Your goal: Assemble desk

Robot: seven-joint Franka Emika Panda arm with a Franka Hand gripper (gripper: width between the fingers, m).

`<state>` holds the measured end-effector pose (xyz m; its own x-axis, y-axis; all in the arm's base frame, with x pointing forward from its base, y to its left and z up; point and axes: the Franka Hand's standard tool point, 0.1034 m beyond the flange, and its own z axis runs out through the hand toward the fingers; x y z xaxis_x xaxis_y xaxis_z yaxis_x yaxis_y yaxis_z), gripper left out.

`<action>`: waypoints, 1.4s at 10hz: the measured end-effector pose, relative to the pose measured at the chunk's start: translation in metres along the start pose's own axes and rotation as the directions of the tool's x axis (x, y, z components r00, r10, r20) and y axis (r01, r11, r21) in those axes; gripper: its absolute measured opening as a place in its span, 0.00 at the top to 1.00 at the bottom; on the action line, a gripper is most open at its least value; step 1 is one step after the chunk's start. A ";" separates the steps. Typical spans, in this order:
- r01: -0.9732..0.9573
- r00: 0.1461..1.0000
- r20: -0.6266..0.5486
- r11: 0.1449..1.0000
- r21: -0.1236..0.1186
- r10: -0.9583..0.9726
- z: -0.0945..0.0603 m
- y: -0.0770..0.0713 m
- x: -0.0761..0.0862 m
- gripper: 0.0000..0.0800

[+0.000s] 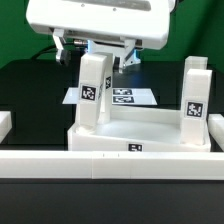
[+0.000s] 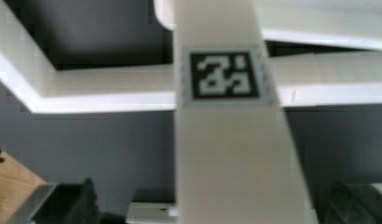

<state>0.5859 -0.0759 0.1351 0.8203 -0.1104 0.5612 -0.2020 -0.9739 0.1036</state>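
Observation:
The white desk top (image 1: pixel 140 132) lies at the front centre of the table. Four white tagged legs stand upright on it: two at the exterior view's left (image 1: pixel 92 95), two at its right (image 1: pixel 194 95). My gripper (image 1: pixel 95 50) hangs over the top of one of the left legs, a finger on each side. In the wrist view that leg (image 2: pixel 223 75) runs between my dark fingers (image 2: pixel 67 205), with a gap showing on at least one side, so my gripper (image 2: pixel 209 205) is open around it. The desk top's rim (image 2: pixel 81 88) lies below.
A long low white rail (image 1: pixel 110 165) runs across the front. The marker board (image 1: pixel 135 97) lies flat behind the desk top. The table is black.

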 end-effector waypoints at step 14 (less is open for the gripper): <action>-0.044 0.843 0.537 0.993 0.105 -0.019 0.015 -0.004 -0.011 0.19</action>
<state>0.5857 -0.0741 0.1159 0.9830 -0.1811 0.0299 -0.1809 -0.9835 -0.0084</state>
